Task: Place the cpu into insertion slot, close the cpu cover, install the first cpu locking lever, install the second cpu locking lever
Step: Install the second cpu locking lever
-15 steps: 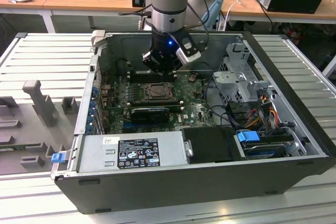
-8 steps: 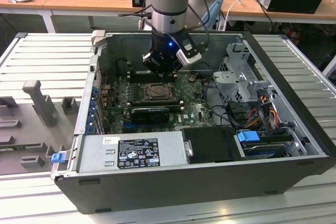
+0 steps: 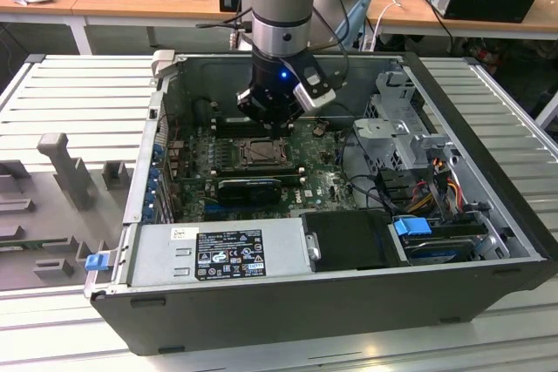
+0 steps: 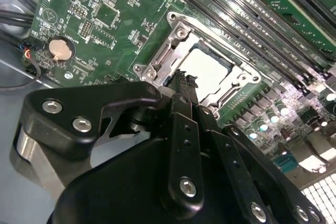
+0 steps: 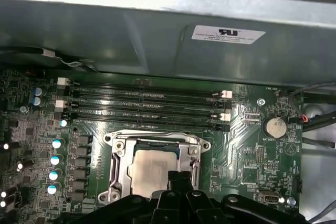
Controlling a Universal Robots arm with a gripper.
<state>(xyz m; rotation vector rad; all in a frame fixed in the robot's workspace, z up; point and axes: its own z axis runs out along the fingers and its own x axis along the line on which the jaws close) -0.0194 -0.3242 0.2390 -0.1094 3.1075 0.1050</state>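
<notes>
1. Progress: the cpu already sits in the slot; its pale face shows through the window of the silver frame in both wrist views. Placing step looks done.
2. The cover appears to lie flat over the cpu, framing it, so closing looks done or nearly so. I can't confirm it is fully seated.
3. Levers: I can't make out either locking lever clearly, nor whether one is latched. Judging by the tool's position at the socket edge, the lever steps are probably in hand or not yet finished.
4. Where: in the exterior view the slot is on the green board inside the open case, toward the far side, just left of centre, with the black memory slots beyond it and a black card just nearer.
5. Tool: the fingertips are drawn together, narrow gap if any, nothing visibly pinched between them. The tips sit at the far edge of the socket frame, over or touching the cover rim; contact can't be settled from these views.
6. In the first wrist view the tool overlaps one corner of the cpu face, right beside the cover's side rail.
7. In the exterior view the tool hangs straight down over the far edge of the slot, arm vertical.
</notes>
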